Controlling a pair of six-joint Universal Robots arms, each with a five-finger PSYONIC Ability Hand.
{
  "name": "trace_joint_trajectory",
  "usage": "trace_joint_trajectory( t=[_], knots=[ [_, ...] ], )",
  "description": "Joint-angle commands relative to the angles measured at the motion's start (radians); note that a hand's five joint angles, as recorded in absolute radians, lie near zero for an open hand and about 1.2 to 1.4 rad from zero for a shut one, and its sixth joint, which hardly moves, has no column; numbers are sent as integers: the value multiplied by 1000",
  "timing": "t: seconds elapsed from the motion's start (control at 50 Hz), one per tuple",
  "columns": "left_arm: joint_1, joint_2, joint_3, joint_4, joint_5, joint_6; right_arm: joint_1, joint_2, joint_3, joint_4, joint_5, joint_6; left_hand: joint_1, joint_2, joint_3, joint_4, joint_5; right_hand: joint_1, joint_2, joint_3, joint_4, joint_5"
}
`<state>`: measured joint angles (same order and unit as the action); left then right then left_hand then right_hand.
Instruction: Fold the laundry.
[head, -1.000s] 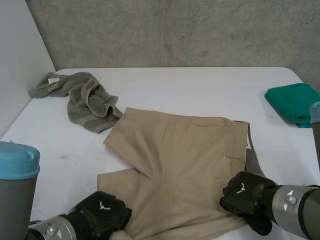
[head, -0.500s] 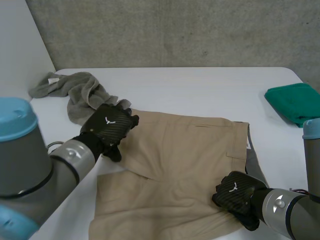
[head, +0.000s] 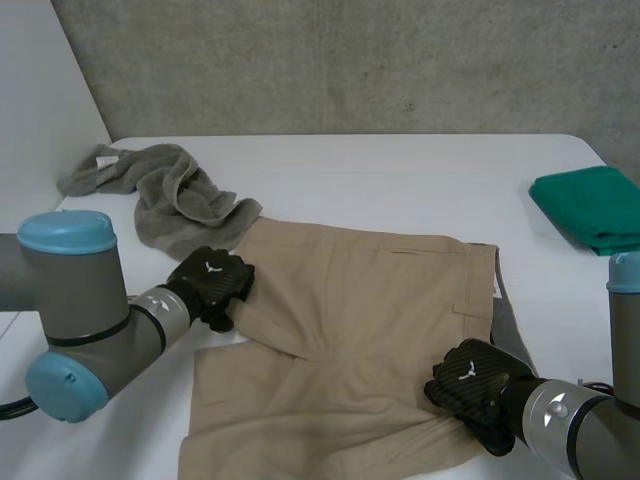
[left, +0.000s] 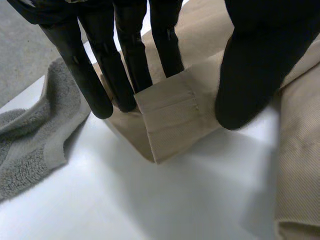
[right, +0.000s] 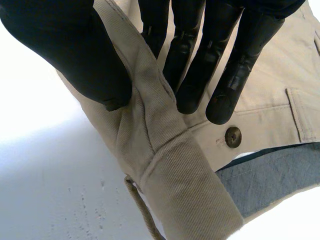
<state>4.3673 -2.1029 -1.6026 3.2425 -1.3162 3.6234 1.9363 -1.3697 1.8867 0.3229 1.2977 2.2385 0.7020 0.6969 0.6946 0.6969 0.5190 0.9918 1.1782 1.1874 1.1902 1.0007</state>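
Note:
Khaki shorts (head: 370, 320) lie spread on the white table (head: 400, 180), waistband toward my right side. My left hand (head: 210, 285) is at the hem corner of the far leg. In the left wrist view its straight fingers (left: 125, 65) rest on the hem corner (left: 172, 117) and the thumb stands apart at the other side, so it is open. My right hand (head: 470, 380) is at the near end of the waistband. In the right wrist view its thumb and fingers (right: 195, 55) pinch a raised ridge of waistband (right: 165, 150) beside a button (right: 232, 136).
A crumpled grey towel (head: 170, 195) lies at the back left, touching the shorts' far corner and close to my left hand (left: 30, 150). A folded green cloth (head: 590, 205) sits at the right edge. A grey wall runs behind the table.
My left hand rose from the near left edge to the shorts' far left corner, then settled a little lower on the leg hem. The right hand crept slightly left, still holding the waistband.

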Motion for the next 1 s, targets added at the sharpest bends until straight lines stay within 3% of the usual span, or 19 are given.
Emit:
trace_joint_trajectory(
  t=[0.02,0.18,0.32,0.36,0.38,0.5,0.66,0.74,0.84,1.0],
  knots=[
    [-2,-6,-2,6,-28,0,0,1,3,-18,0,7,694,699,702,699,703,404,218,209,206,221],
    [-14,58,-72,-15,-182,3,3,-3,-14,-21,0,47,694,699,702,699,703,404,218,209,206,221],
    [-22,118,-117,-10,-193,1,1,-3,-17,-22,-2,55,669,674,676,674,677,404,218,209,206,221],
    [-23,121,-119,-12,-192,1,1,-3,-17,-24,-2,55,382,387,390,387,391,404,218,209,206,221],
    [-26,123,-120,-14,-195,1,1,-3,-17,-24,-2,55,26,31,33,31,34,404,218,209,206,221],
    [-34,173,-125,-20,-201,-9,3,-5,-18,-50,0,69,-192,-187,-184,-187,-183,404,218,209,206,221],
    [-52,432,-246,-64,-196,-98,1,-5,-20,-64,-2,109,-166,-161,-158,-160,-157,404,218,209,206,221],
    [-139,541,-295,-173,-193,-212,0,-9,-20,-65,-2,128,-92,-87,-85,-87,-84,404,218,209,206,221],
    [-193,558,-346,-263,-190,-250,0,-15,-18,-65,0,130,-83,-78,-76,-78,-75,404,218,209,206,221],
    [-198,518,-402,-271,-193,-252,-2,-34,-15,-65,0,130,-36,-31,-29,-31,-28,404,218,209,206,221]
  ],
)
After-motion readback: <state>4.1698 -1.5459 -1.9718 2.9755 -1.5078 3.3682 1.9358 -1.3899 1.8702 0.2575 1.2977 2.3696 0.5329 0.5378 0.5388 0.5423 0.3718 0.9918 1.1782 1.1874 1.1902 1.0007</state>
